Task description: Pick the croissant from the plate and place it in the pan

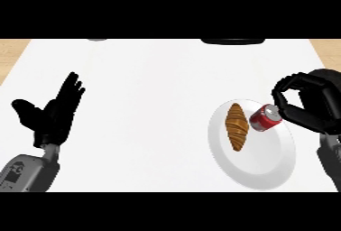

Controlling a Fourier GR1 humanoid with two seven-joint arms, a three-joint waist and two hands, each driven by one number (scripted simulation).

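Observation:
A brown croissant [236, 126] lies lengthwise on the left half of a white plate [256, 167] at the right of the counter. A red can [265, 118] stands upright on the same plate, just right of the croissant. My right hand [313, 106] hovers at the plate's upper right edge with fingers and thumb curled into a ring. Its fingertips are right against the can's top end, and the croissant is apart from it. My left hand [57, 110] rests open at the far left, fingers up. A dark rim [233, 41], possibly the pan, shows at the top edge.
The white counter [146, 90] spreads wide between both hands. A small grey object [96, 39] peeks in at the top left. Wooden surface [13, 52] shows past the counter's left and right corners.

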